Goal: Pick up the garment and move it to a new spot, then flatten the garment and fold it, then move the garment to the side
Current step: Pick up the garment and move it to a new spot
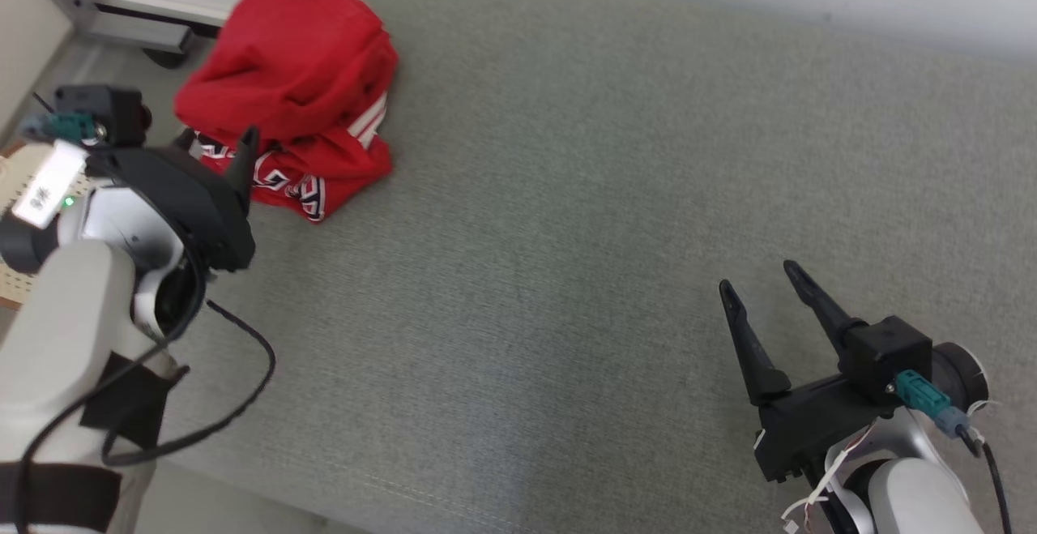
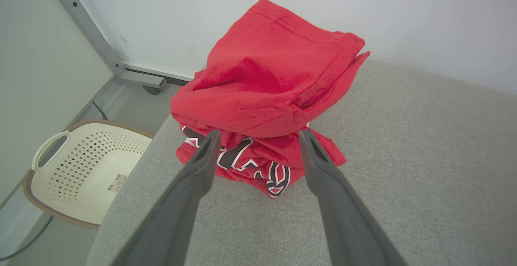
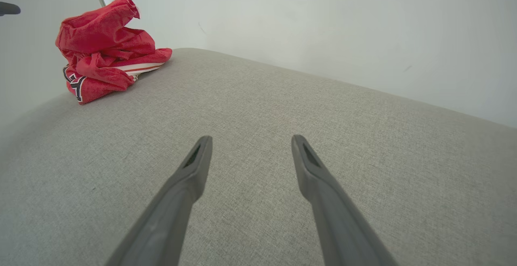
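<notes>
Left wrist view: left hand (image 2: 259,133) spread, empty

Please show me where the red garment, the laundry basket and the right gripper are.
red garment (image 2: 266,84), left wrist view, on the top fold of the heap.
laundry basket (image 2: 93,157), left wrist view, on its perforated inner wall.
right gripper (image 3: 251,138), right wrist view, midway between its open fingertips.

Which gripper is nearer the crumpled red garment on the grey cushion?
Left. The left gripper sits open at the lower folds of the crumpled red garment; the right gripper is open, far off across the grey cushion.
</notes>
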You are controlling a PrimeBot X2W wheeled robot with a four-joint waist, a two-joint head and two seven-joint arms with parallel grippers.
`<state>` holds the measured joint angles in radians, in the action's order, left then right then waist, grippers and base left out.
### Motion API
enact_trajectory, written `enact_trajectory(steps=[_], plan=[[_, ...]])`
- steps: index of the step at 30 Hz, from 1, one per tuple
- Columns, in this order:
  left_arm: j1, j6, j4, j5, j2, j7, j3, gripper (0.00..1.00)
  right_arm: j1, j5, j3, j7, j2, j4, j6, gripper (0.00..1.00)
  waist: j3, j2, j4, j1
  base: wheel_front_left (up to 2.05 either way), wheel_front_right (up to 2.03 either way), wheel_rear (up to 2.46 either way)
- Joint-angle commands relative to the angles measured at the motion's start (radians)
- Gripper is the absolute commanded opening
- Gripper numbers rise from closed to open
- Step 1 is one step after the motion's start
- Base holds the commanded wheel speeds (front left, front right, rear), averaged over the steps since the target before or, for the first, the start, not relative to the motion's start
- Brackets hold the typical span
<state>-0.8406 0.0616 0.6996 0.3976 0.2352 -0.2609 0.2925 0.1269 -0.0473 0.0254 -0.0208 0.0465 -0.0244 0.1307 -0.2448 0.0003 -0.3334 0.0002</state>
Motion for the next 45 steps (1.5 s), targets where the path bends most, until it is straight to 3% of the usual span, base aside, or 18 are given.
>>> enact_trajectory(steps=[1, 11, 21, 22, 23, 24, 25, 36, 45], plan=[[-0.032, -0.001, 0.007, -0.002, 0.005, -0.01, 0.0, 1.0, -0.004, 0.01, -0.007, -0.011, 0.007, 0.019, 0.0, 1.0, -0.064, -0.0003, 0.049, -0.0002, 0.0, 0.0, 0.0], [-0.14, 0.003, 0.078, -0.001, 0.023, -0.066, 0.014, 1.0, -0.038, 0.032, -0.003, -0.057, 0.006, 0.107, 0.0, 1.0, -0.127, -0.0003, 0.078, -0.0002, 0.0, 0.0, 0.0], [-0.178, -0.011, 0.18, -0.006, 0.051, -0.051, 0.017, 1.0, -0.054, 0.032, 0.032, -0.071, 0.006, 0.122, 0.0, 1.0, -0.148, -0.0003, 0.132, -0.0002, 0.0, 0.0, 0.0], [-0.178, -0.016, 0.19, -0.002, 0.046, -0.043, 0.013, 0.95, -0.054, 0.03, 0.03, -0.071, 0.006, 0.122, 0.0, 1.0, -0.148, -0.0003, 0.136, -0.0002, 0.0, 0.0, 0.0], [-0.182, -0.02, 0.196, -0.007, 0.046, -0.036, 0.016, 0.44, -0.055, 0.028, 0.028, -0.071, 0.006, 0.122, 0.0, 1.0, -0.148, -0.0003, 0.138, -0.0002, 0.0, 0.0, 0.0], [-0.182, -0.02, 0.196, -0.007, 0.046, -0.036, 0.016, 0.44, -0.055, 0.028, 0.028, -0.071, 0.006, 0.122, 0.0, 1.0, -0.148, -0.0003, 0.138, -0.0002, 0.0, 0.0, 0.0], [-0.185, -0.024, 0.202, -0.009, 0.047, -0.026, 0.017, 0.0, -0.056, 0.025, 0.028, -0.07, 0.006, 0.121, 0.0, 1.0, -0.148, -0.0003, 0.14, -0.0002, 0.0, 0.0, 0.0], [-0.215, -0.013, 0.259, 0.007, 0.017, 0.032, 0.027, 0.0, -0.064, -0.014, 0.059, -0.057, 0.006, 0.074, 0.0, 1.0, -0.078, -0.0003, 0.133, -0.0002, 0.0, 0.0, 0.0], [-0.265, 0.009, 0.187, 0.014, -0.019, 0.086, 0.044, 0.0, -0.066, -0.081, 0.074, -0.013, 0.006, 0.014, 0.0, 1.0, 0.039, -0.0003, 0.145, -0.0002, 0.0, 0.0, 0.0]])
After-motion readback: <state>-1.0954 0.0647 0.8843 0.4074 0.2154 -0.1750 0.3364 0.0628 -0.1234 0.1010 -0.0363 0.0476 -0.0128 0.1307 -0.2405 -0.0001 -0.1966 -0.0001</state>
